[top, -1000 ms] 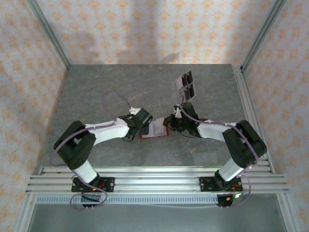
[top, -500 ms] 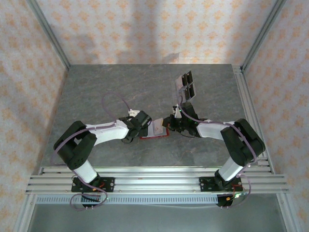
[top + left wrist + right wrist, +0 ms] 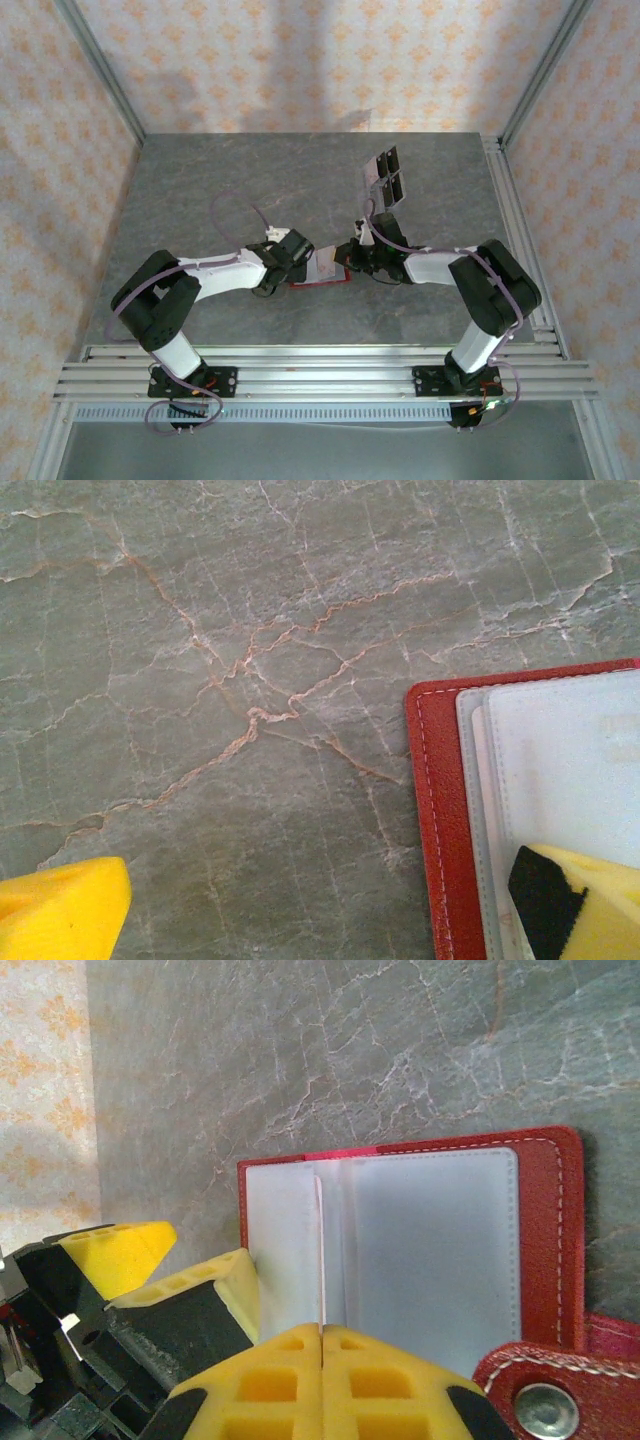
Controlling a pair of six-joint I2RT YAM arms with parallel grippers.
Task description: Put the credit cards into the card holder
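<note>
Right claw (image 3: pixel 320 1335) is pinched shut on a thin sheet (image 3: pixel 319 1250) seen edge-on, card or sleeve I cannot tell, right over the spine of the open card holder (image 3: pixel 440 1250), which lies lengthwise left-right on the bench (image 3: pixel 350 1050); left claw (image 3: pixel 298 262), spread wide, has one finger over its left page

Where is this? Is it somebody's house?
Probably not a house: it looks like a robot test booth. Two robot arms are bolted to metal rails, and patterned panels in a metal frame wall in a grey stone-look table.
</note>
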